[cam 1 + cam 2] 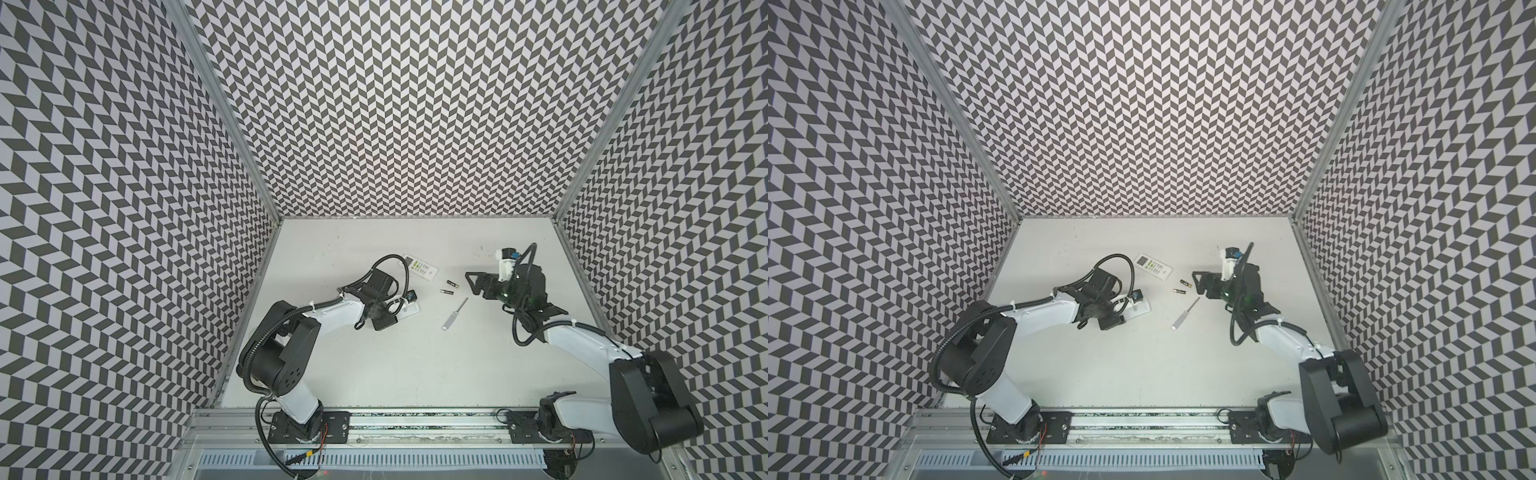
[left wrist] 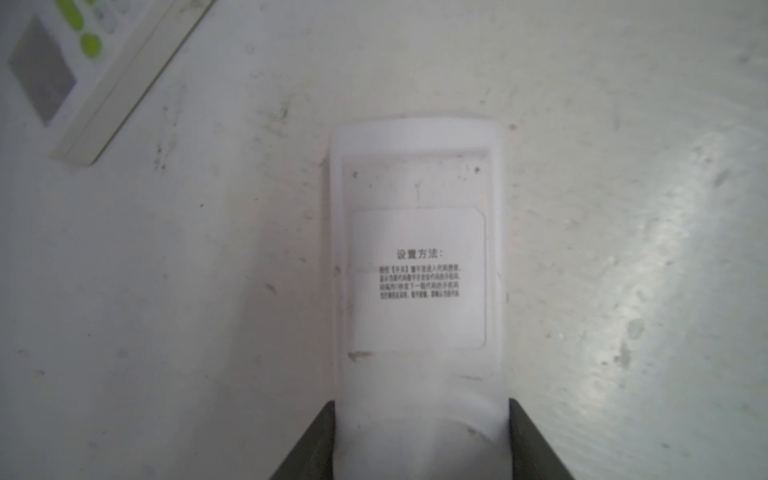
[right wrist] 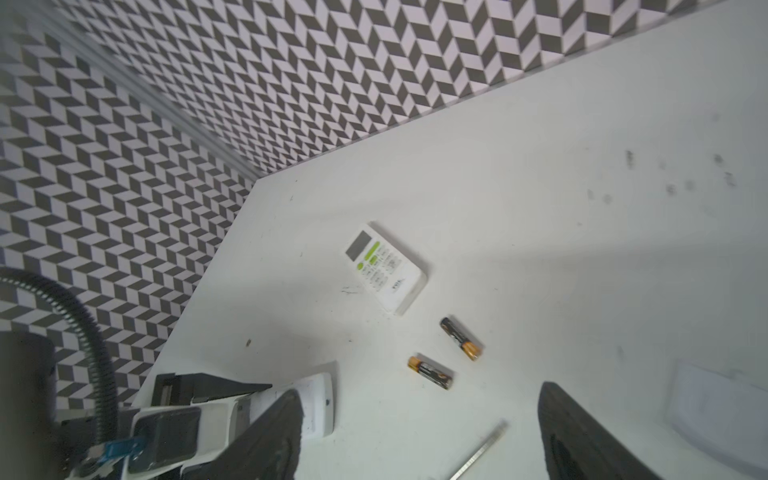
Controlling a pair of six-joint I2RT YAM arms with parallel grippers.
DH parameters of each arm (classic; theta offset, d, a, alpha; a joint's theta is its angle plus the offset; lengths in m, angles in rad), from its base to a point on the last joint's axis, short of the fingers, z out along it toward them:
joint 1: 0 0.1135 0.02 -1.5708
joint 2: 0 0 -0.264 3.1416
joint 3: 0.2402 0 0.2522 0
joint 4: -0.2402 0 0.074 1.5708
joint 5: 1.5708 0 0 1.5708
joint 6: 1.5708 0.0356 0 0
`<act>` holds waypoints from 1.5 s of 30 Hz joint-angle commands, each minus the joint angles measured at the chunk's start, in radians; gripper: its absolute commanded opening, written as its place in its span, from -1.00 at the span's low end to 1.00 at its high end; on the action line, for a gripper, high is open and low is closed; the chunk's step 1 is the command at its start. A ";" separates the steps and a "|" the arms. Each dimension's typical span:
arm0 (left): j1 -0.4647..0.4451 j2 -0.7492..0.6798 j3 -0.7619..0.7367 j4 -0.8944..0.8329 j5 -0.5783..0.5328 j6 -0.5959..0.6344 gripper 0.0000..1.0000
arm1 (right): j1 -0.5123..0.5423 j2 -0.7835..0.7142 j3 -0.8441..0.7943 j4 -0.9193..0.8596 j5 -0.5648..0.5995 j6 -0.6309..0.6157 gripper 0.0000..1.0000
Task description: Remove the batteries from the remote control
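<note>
Left gripper [image 2: 422,415] clamped on a face-down white labelled remote [image 2: 417,270], its held end cut off by the frame, right gripper [image 1: 472,283] spread wide, empty, two gold-ended black batteries [image 3: 430,372] on the table [image 1: 395,365] beside a green-buttoned remote [image 3: 384,268], flat white cover [image 3: 715,411] blurred.

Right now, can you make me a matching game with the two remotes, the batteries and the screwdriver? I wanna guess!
Things:
1 sticker remote
2 green-button remote
3 batteries
4 screwdriver

Clues:
A black with gold ends
B silvery and long
C gripped by the left gripper
D face up, farthest back, untouched

Pairs: 1-C, 2-D, 3-A, 4-B
</note>
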 commanded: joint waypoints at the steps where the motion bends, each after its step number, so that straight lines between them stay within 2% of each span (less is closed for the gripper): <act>1: 0.079 -0.011 -0.033 0.016 -0.077 -0.034 0.06 | 0.062 0.116 0.129 0.048 0.053 -0.073 0.73; 6: 0.279 -0.076 -0.074 0.078 -0.062 -0.114 -0.11 | 0.126 0.313 0.329 -0.024 0.077 -0.132 0.74; 11: 0.377 -0.124 -0.091 0.087 -0.035 -0.158 0.06 | 0.190 0.492 0.501 -0.134 0.148 -0.229 0.76; 12: 0.385 -0.126 -0.096 0.096 -0.029 -0.166 0.12 | 0.200 0.518 0.526 -0.149 0.164 -0.246 0.76; 13: 0.386 -0.130 -0.103 0.111 -0.030 -0.170 0.25 | 0.209 0.547 0.549 -0.162 0.175 -0.264 0.77; 17: 0.389 -0.138 -0.092 0.097 0.002 -0.153 0.94 | 0.220 0.621 0.641 -0.245 0.191 -0.295 0.78; 18: 0.394 -0.140 -0.087 0.099 0.008 -0.152 0.99 | 0.220 0.628 0.656 -0.259 0.200 -0.300 0.78; 23: 0.400 -0.169 -0.052 0.096 0.021 -0.165 0.99 | 0.220 0.648 0.682 -0.276 0.207 -0.340 0.79; 30: 0.417 -0.155 0.008 0.102 0.047 -0.219 0.99 | 0.221 0.727 0.782 -0.347 0.132 -0.467 0.79; 36: 0.419 -0.135 0.057 0.070 0.158 -0.271 0.99 | 0.220 0.824 0.915 -0.429 0.115 -0.547 0.79; 45: 0.431 -0.167 0.077 0.041 0.153 -0.268 0.99 | 0.214 0.955 1.059 -0.525 0.048 -0.568 0.73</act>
